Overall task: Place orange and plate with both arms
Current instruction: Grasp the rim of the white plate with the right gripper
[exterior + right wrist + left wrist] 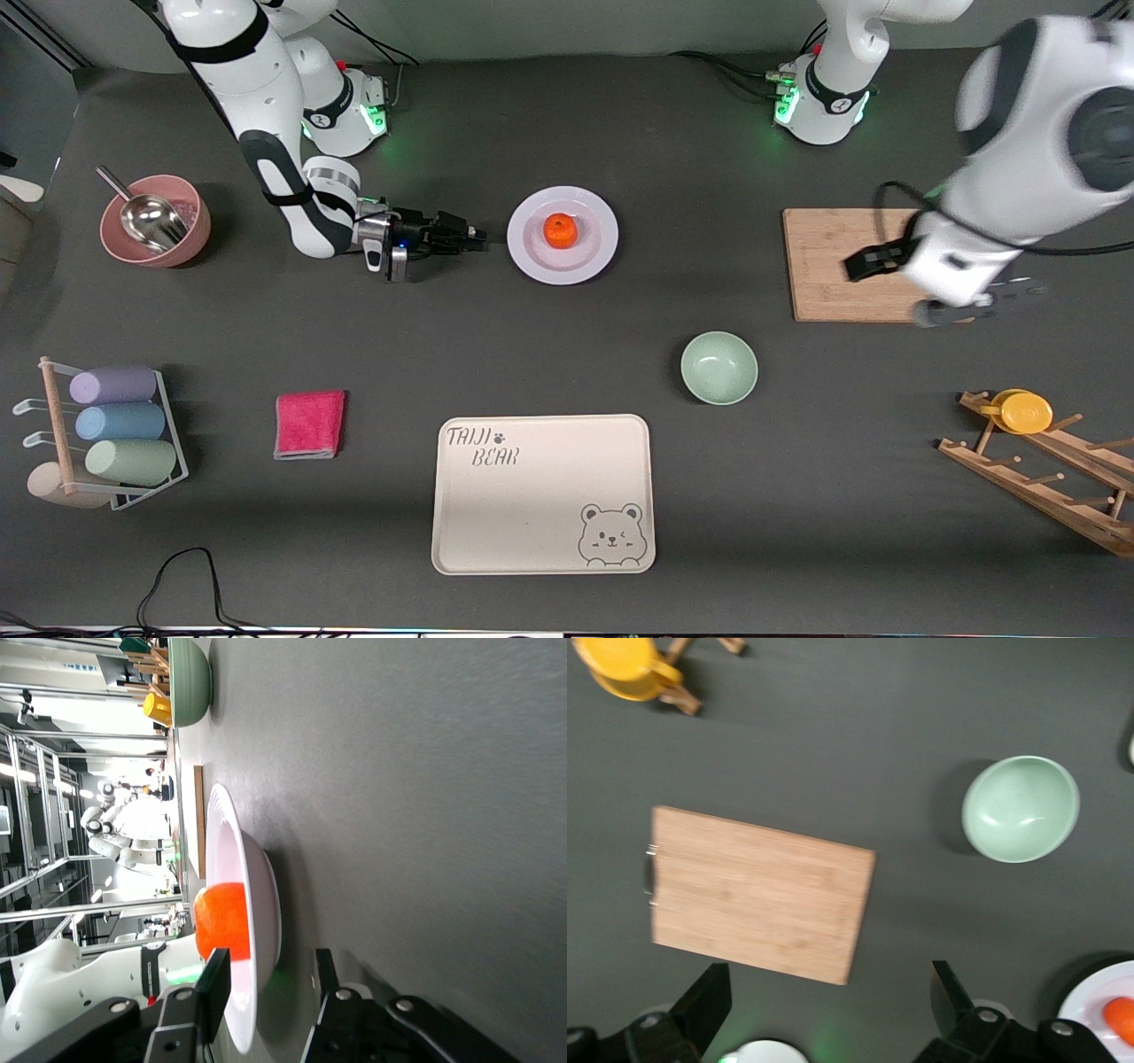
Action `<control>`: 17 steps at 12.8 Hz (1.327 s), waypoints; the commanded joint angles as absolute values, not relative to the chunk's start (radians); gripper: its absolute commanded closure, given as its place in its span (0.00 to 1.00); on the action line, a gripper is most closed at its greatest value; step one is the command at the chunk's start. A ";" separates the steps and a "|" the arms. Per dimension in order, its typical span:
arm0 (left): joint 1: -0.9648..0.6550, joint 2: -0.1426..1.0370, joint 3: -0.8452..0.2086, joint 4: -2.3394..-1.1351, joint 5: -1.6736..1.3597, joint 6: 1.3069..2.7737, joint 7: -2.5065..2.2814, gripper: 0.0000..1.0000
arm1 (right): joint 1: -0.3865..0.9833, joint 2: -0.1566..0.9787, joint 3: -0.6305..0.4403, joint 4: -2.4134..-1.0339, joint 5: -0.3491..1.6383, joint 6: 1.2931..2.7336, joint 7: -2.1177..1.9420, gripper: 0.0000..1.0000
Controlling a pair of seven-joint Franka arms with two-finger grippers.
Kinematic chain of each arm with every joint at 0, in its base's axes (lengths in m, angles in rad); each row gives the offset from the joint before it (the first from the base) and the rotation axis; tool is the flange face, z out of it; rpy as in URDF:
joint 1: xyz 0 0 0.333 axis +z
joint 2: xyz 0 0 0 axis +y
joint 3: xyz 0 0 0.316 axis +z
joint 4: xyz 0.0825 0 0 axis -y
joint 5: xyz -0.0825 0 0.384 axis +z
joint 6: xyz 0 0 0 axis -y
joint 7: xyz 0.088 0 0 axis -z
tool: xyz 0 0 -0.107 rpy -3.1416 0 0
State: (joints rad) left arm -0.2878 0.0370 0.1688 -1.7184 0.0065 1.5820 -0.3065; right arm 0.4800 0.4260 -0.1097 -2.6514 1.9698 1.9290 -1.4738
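Observation:
The white plate (588, 258) lies on the table midway between the two arm bases, with the small orange (560, 230) resting in its middle. My right gripper (477, 237) is low beside the plate, at the rim on the right arm's side, pointing at it, open, a short gap from the rim. In the right wrist view the plate's rim (252, 992) shows between the two fingers (215, 988), and the orange (221, 920) sits just past them. My left gripper (979, 301) hangs open and empty over the wooden cutting board (833, 266); the gripper (830, 1010) holds nothing.
A mint-green bowl (718, 367) stands nearer the camera than the plate. The cream bear tray (542, 492) lies at the front edge, beside a pink cloth (309, 424) and a cup rack (115, 425). A pink bowl with a scoop (155, 221) and a wooden rack with a yellow mug (1023, 410) sit at the ends.

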 commanded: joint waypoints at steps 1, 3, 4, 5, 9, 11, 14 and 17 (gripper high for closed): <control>-0.208 0.003 0.201 -1.747 0.008 1.571 -0.146 0.00 | 0.521 0.472 -0.074 -2.608 2.074 1.925 -1.506 0.55; -0.019 0.002 0.039 -1.743 0.015 1.569 -0.120 0.00 | 0.523 0.485 -0.023 -2.583 2.138 1.927 -1.508 0.55; 0.041 0.003 -0.019 -1.730 0.024 1.569 -0.120 0.00 | 0.523 0.488 -0.012 -2.576 2.154 1.928 -1.506 0.55; 0.082 0.006 -0.050 -1.724 0.028 1.560 -0.120 0.00 | 0.523 0.492 -0.009 -2.571 2.155 1.928 -1.508 0.55; 0.057 0.015 -0.045 -1.690 0.029 1.554 -0.124 0.00 | 0.520 0.497 -0.009 -2.571 2.155 1.927 -1.540 1.00; 0.049 0.017 -0.041 -1.689 0.031 1.554 -0.124 0.00 | 0.515 0.495 -0.009 -2.571 2.155 1.924 -1.539 1.00; 0.012 0.018 -0.019 -1.660 0.029 1.510 -0.136 0.00 | 0.483 0.463 -0.011 -2.572 2.151 1.879 -1.519 1.00; -0.046 0.023 0.049 -1.646 0.029 1.499 -0.135 0.00 | 0.454 0.333 -0.011 -2.577 2.088 1.882 -1.386 1.00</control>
